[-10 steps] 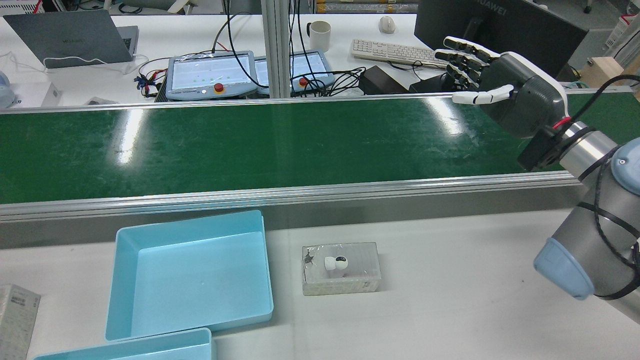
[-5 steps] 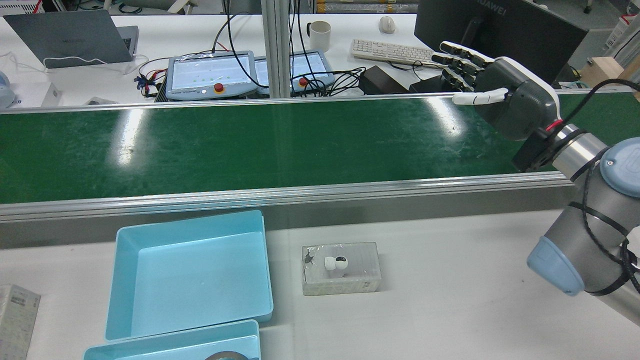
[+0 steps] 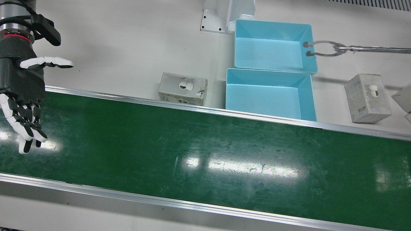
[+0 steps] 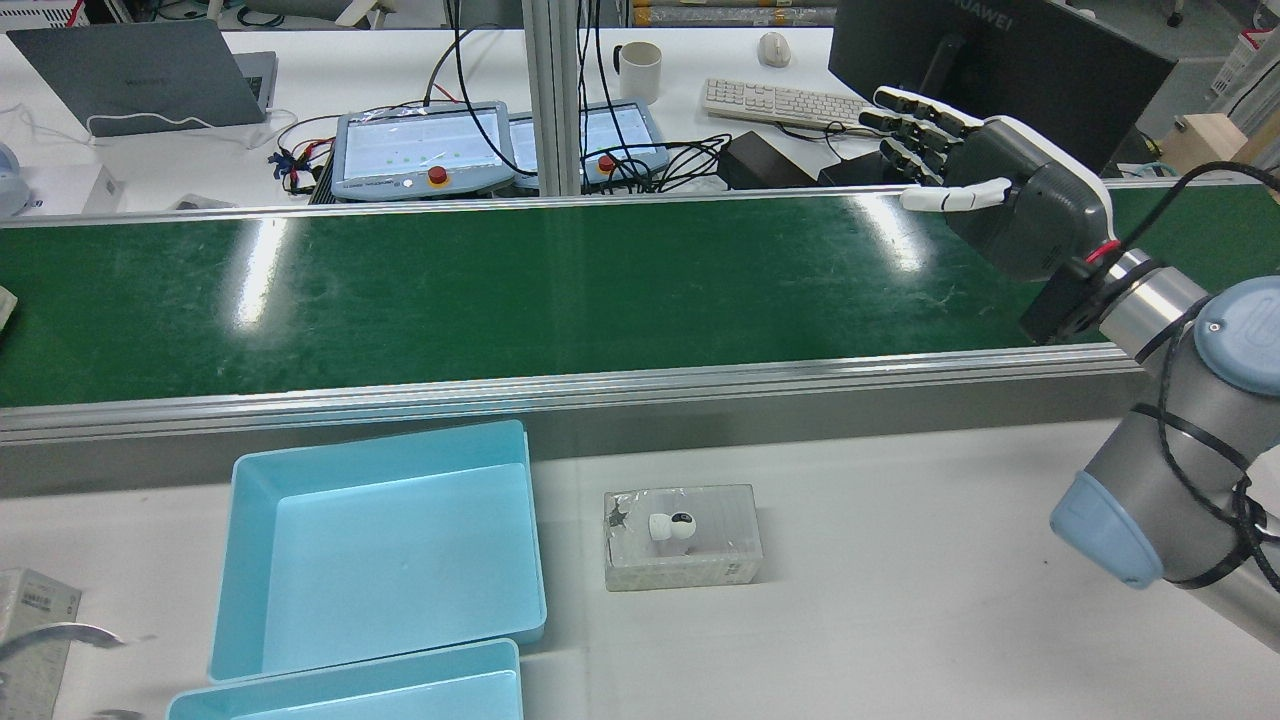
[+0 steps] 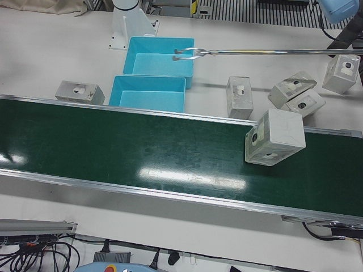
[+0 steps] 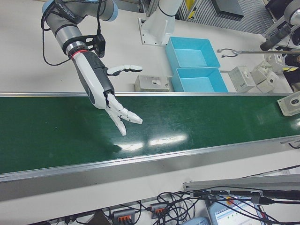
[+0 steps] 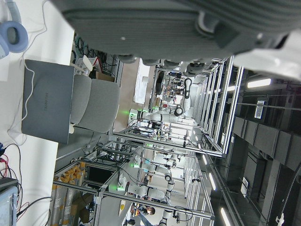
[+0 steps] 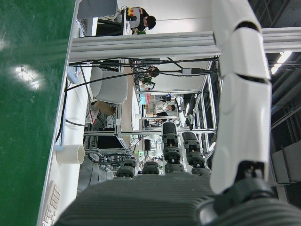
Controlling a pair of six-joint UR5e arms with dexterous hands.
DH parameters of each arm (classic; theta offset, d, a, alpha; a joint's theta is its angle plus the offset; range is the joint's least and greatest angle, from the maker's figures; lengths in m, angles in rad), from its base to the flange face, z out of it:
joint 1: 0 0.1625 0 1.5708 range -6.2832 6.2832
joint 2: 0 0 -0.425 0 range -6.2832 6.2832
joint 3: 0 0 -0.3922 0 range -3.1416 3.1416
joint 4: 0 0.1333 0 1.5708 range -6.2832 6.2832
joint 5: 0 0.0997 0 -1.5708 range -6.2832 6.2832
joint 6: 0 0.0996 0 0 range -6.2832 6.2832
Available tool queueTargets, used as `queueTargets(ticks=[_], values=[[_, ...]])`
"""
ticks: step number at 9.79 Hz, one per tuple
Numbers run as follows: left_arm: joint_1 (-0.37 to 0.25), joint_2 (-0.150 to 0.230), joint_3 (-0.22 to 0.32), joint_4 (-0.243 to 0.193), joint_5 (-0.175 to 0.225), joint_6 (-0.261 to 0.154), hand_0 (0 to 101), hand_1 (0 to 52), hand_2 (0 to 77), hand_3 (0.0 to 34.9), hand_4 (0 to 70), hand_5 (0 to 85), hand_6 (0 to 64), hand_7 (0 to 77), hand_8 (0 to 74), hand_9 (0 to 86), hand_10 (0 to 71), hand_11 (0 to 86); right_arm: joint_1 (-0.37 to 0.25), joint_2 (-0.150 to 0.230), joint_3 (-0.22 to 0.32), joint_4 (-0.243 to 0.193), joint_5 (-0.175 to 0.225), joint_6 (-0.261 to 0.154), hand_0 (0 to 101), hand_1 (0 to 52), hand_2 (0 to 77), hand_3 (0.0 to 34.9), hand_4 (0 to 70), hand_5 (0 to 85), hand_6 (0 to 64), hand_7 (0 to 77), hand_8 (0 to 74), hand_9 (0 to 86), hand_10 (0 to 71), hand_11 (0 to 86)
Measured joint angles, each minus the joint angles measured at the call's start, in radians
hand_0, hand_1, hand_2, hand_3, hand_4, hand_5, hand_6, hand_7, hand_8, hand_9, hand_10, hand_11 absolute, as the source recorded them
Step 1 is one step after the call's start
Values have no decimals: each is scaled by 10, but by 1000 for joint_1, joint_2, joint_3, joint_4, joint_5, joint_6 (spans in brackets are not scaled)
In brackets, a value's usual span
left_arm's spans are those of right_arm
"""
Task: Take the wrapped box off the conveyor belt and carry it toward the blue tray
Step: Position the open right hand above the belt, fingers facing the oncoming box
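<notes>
Right hand [image 6: 110, 91] over the green conveyor belt [image 3: 205, 154], fingers [image 3: 25, 128] spread wide, holding nothing. Wrapped box [image 5: 274, 137] riding on the belt at the left-arm end, well apart from that hand. Two blue trays [image 3: 269, 93] [image 3: 273, 45] on the white table [image 4: 900, 600] beside the belt. Another wrapped box [image 4: 683, 538] lying flat on the table just beside the nearer tray. Long metal grabber tool [image 3: 324, 48] clamped on the farther tray's rim. Left hand [image 7: 188, 23] only partly visible in its own camera; open and empty.
</notes>
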Motion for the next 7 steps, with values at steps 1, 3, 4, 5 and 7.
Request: queueTargets(ticks=[1, 3, 4, 5, 7], values=[[0, 0, 0, 0, 0, 0, 0, 0, 11, 0, 0, 11, 0, 5, 5, 0, 5, 0, 0, 0, -5, 9, 0, -2, 479, 164, 164, 6, 93, 125, 49, 158, 0, 38, 33, 65], [0, 0, 0, 0, 0, 0, 0, 0, 11, 0, 0, 11, 0, 5, 5, 0, 0, 5, 0, -1, -31, 56, -2, -2, 481, 164, 164, 6, 93, 93, 49, 125, 0, 38, 49, 76], [0, 0, 0, 0, 0, 0, 0, 0, 5, 0, 0, 11, 0, 5, 5, 0, 5, 0, 0, -1, -39, 71, -3, -2, 478, 164, 175, 6, 104, 93, 38, 125, 0, 38, 49, 76], [0, 0, 0, 0, 0, 0, 0, 0, 11, 0, 0, 11, 0, 5, 5, 0, 5, 0, 0, -1, -43, 79, -4, -2, 478, 164, 175, 6, 104, 93, 38, 125, 0, 38, 49, 76], [0, 0, 0, 0, 0, 0, 0, 0, 5, 0, 0, 11, 0, 5, 5, 0, 0, 5, 0, -2, -46, 84, -6, -2, 480, 164, 185, 7, 153, 120, 65, 169, 11, 49, 33, 65]])
